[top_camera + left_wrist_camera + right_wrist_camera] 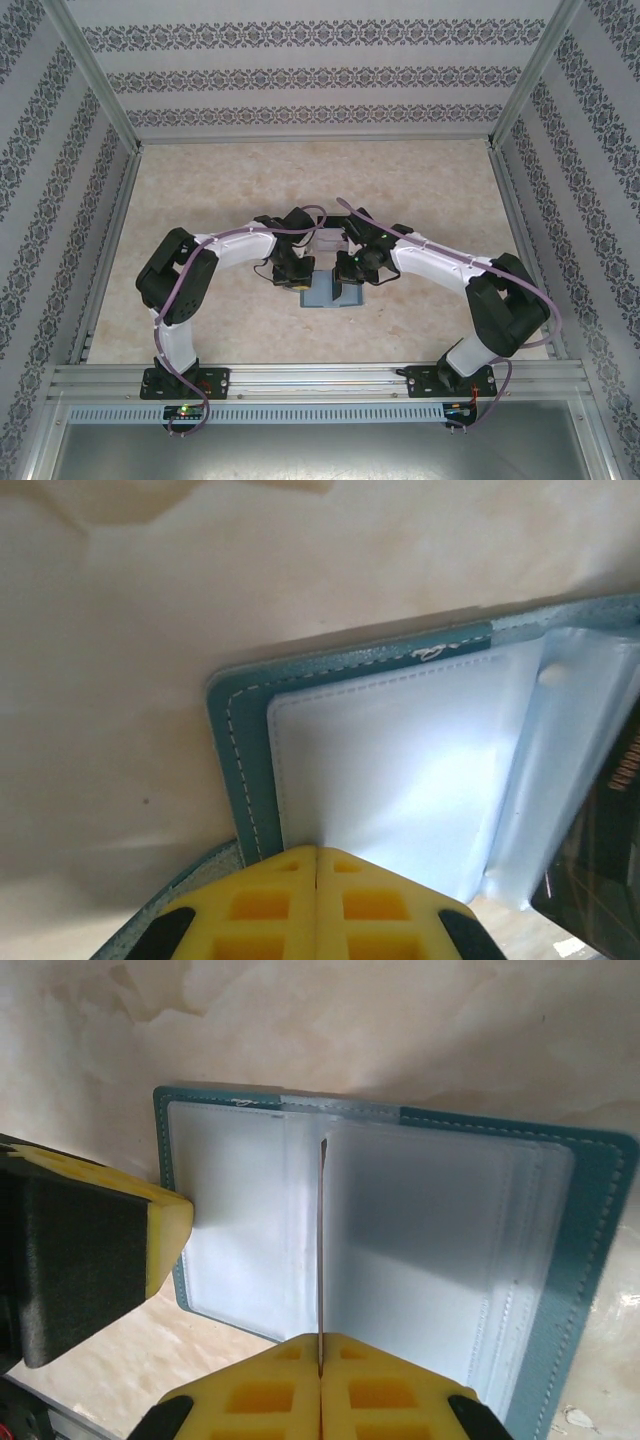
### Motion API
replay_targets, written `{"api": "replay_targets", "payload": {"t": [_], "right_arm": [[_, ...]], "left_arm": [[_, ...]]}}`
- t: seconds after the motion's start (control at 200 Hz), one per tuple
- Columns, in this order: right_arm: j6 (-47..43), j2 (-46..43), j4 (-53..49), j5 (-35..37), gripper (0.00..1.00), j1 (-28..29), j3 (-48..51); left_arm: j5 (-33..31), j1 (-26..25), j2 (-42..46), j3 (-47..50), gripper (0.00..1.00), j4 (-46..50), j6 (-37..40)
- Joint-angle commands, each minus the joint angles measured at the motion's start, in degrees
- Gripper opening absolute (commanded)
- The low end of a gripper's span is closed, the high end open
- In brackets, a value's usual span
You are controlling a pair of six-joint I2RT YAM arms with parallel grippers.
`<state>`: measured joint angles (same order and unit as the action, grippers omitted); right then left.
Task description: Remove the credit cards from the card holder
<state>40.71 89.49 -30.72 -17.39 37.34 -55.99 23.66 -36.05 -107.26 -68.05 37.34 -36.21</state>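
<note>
Card holder (430, 1260) lies open — teal, frosted inside.

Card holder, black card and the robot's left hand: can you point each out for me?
card holder (580, 1250), right wrist view, on its teal right border.
black card (600, 820), left wrist view, on its dark face.
left hand (317, 870), left wrist view, at the seam between its shut yellow fingertips.
</note>
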Motion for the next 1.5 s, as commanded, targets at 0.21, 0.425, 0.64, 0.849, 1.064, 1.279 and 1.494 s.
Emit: {"api": "replay_targets", "payload": {"t": [0.21, 0.425, 0.64, 0.849, 1.064, 1.279, 1.494], "right_arm": [[-6.8, -0.77, -3.37, -1.34, 0.05, -1.43, -2.61], [-18.9, 0.12, -11.89, -0.24, 0.04, -1.42, -8.78], [-31.73, 5.35, -22.55, 0.37, 0.04, -0.53, -15.73], [-47.07, 8.8, -26.24, 4.38, 0.05, 0.61, -19.29], [-62.41, 11.03, -28.95, 6.55, 0.05, 0.65, -22.8], [-76.99, 13.98, -33.35, 8.49, 0.06, 0.7, -27.18], [-85.11, 16.43, -36.15, 11.64, 0.05, 0.3, -31.92]], "left_arm": [[-3.82, 0.56, 4.23, 1.15, 0.06, 2.39, -0.44], [-4.36, 0.98, 5.44, 1.86, 0.1, 1.99, -0.44], [-4.73, 1.15, 5.92, 2.4, 0.11, 2.03, -0.44], [-4.32, 1.76, 6.46, 3.14, 0.13, 1.22, -0.05], [-4.52, 2.58, 7.11, 3.68, 0.15, 0.68, -0.02], [-3.93, 3.57, 8.1, 5.31, 0.2, -0.87, -0.44], [-2.92, 4.4, 10.55, 8.26, 0.32, -3.59, -1.8]]}}
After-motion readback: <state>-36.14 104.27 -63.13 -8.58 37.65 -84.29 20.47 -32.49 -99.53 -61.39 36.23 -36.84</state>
